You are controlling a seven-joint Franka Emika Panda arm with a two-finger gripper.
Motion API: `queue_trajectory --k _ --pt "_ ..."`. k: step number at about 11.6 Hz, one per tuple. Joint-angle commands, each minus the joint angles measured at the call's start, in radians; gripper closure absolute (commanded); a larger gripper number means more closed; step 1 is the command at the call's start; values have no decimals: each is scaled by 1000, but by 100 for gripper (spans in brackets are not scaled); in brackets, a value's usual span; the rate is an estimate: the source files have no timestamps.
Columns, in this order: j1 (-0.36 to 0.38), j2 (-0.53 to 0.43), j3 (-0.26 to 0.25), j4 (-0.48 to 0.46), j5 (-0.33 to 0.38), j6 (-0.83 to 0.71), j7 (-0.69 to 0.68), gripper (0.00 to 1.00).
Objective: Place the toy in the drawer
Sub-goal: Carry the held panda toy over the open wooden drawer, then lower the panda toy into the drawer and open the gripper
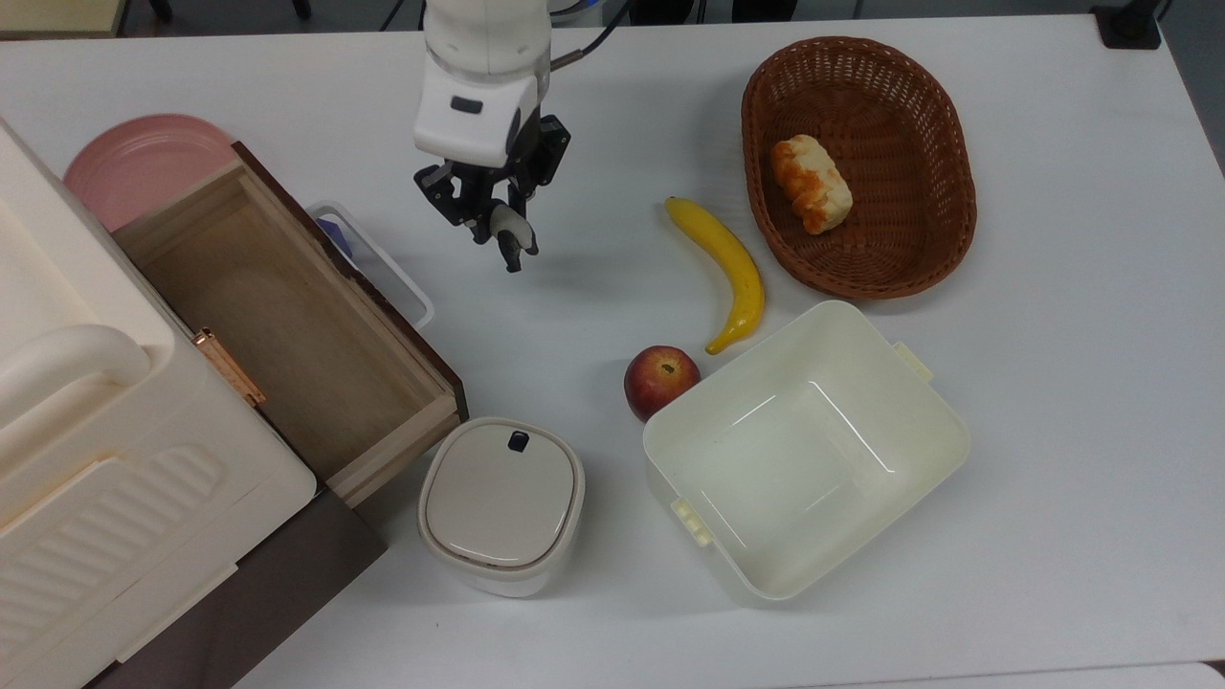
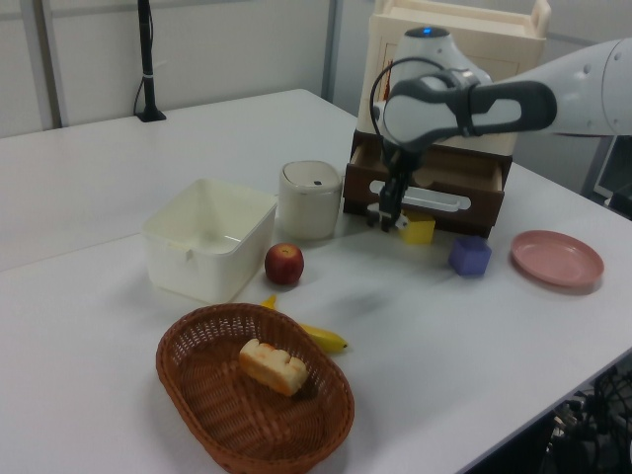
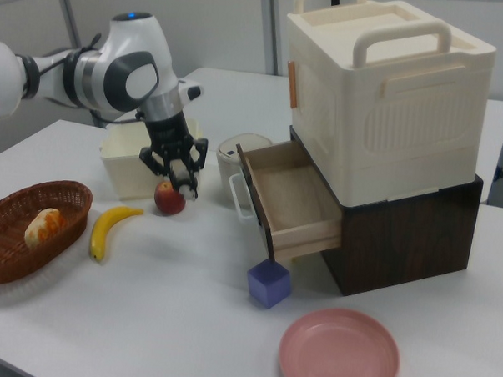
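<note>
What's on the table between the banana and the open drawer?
In the top view, the gripper holding the toy panda hangs between the banana and the drawer. The white table beneath is bare.

Colours here — yellow banana (image 1: 724, 268), red apple (image 1: 660, 380), brown wicker basket (image 1: 943, 172), pink plate (image 3: 339, 353), purple cube (image 3: 269, 283), yellow block (image 2: 418, 230) — cream tub (image 1: 909, 421).
</note>
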Motion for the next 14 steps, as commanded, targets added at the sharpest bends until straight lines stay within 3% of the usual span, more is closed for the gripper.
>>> queue_trajectory --k 1,9,14 --pt "-37 12 -20 115 116 8 34 100" --pt "-163 89 -92 273 146 43 57 100" --pt "-201 131 -98 270 134 100 48 100"
